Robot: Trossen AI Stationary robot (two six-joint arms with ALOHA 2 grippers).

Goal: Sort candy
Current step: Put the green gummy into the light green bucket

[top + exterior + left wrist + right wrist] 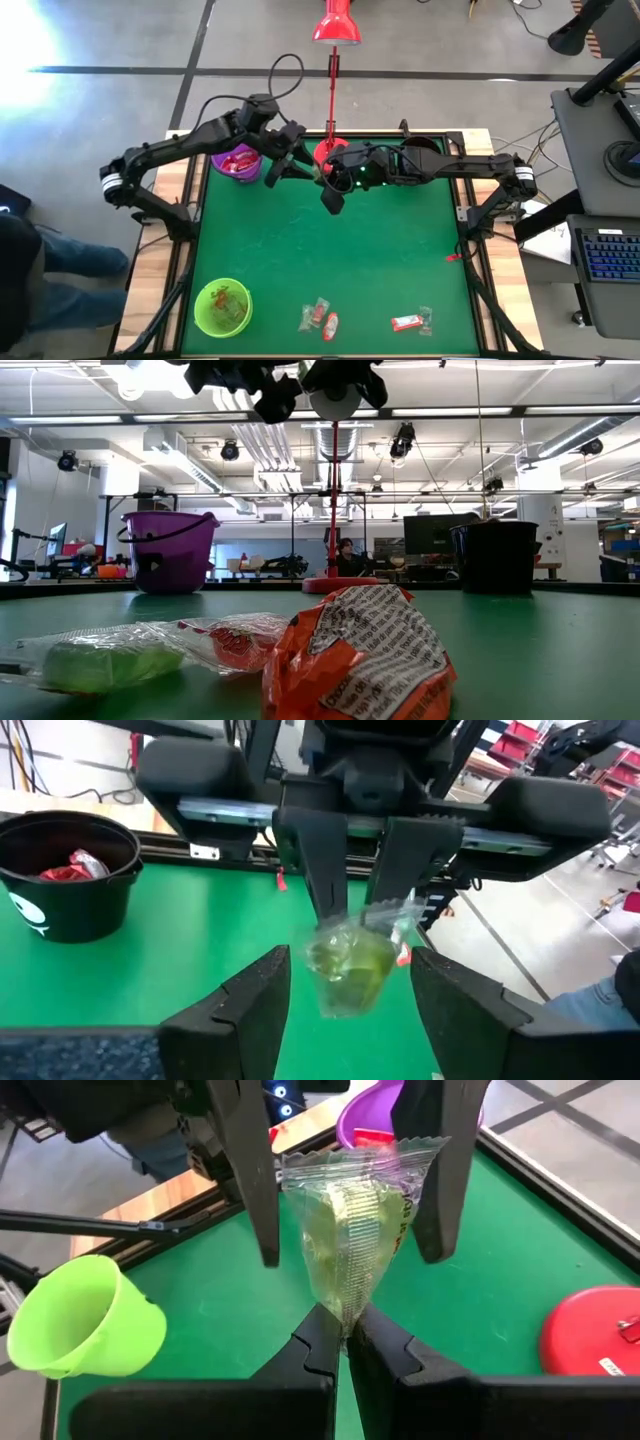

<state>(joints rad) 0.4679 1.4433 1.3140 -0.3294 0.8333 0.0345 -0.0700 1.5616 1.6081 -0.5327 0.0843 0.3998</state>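
A green candy in a clear wrapper (350, 1230) hangs in the air over the far middle of the green mat, with my right gripper (345, 1335) shut on it. My left gripper (350, 960) is open. Its two fingers (250, 1180) stand on either side of that candy, facing my right gripper. In the high view the left gripper (287, 165) and the right gripper (332, 195) meet in front of the red lamp base (328, 152). Several more wrapped candies (320, 318) lie on the mat near its front edge. My right gripper pinches one crimped end of the clear wrapper (347, 1312) between its two fingertips. The fingers slant down from the table's right side. The candy sticks out beyond the fingertips, clear of the mat, and its wide free end (360, 1155) reaches in between the left fingers.
A purple cup (237, 162) stands at the far left and a black cup (65, 885) with a red candy inside at the far right. A green cup (222, 305) is at the near left. The red lamp's pole (333, 90) rises behind the grippers.
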